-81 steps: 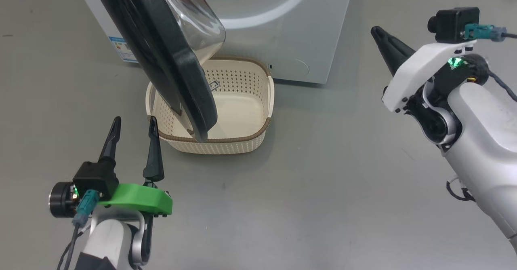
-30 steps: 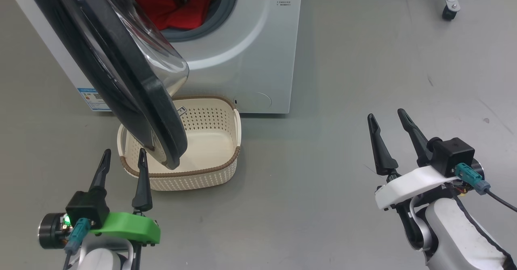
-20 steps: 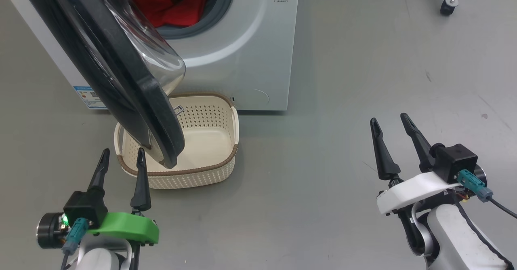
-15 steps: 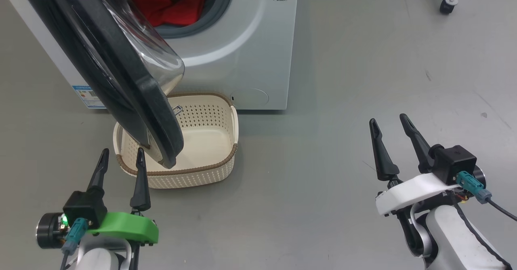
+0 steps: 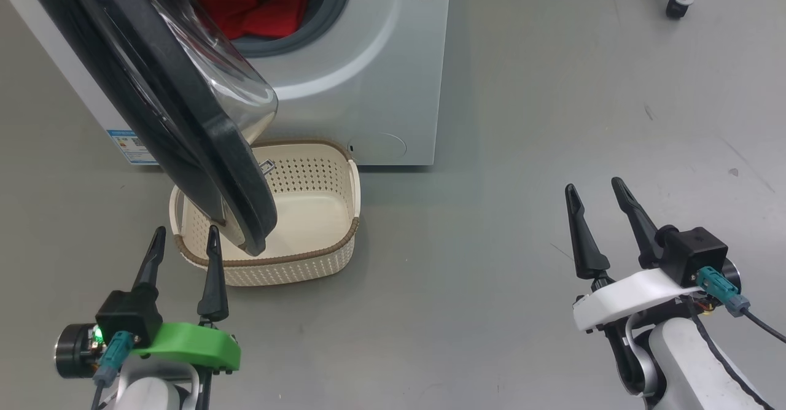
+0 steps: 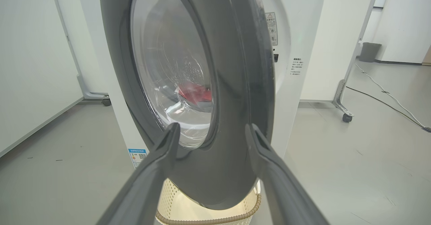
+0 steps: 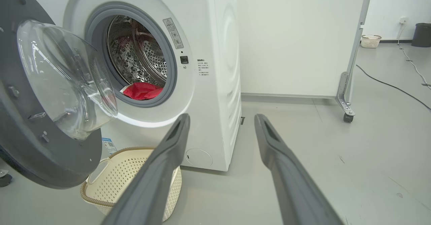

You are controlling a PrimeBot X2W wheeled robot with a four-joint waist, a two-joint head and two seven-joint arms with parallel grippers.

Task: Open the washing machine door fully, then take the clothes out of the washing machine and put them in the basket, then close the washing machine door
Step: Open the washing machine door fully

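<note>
Bright red fabric clothes (image 5: pixel 264 11) lie inside the white washing machine (image 5: pixel 393 60), ahead-left of the right gripper (image 5: pixel 592 185); the glossy black-rimmed round door (image 5: pixel 202 152) screens the left gripper (image 5: pixel 187 230); both finger pairs spread, empty.

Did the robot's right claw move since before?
Yes. The right gripper pulled back toward the robot: earlier its tips were beside the front of the washing machine, now they sit below its base in the head view.

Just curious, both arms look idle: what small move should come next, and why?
Probably the left tool pushes the washing machine door wider: it hangs only partly open, above the basket, and the clothes are not yet out.
</note>
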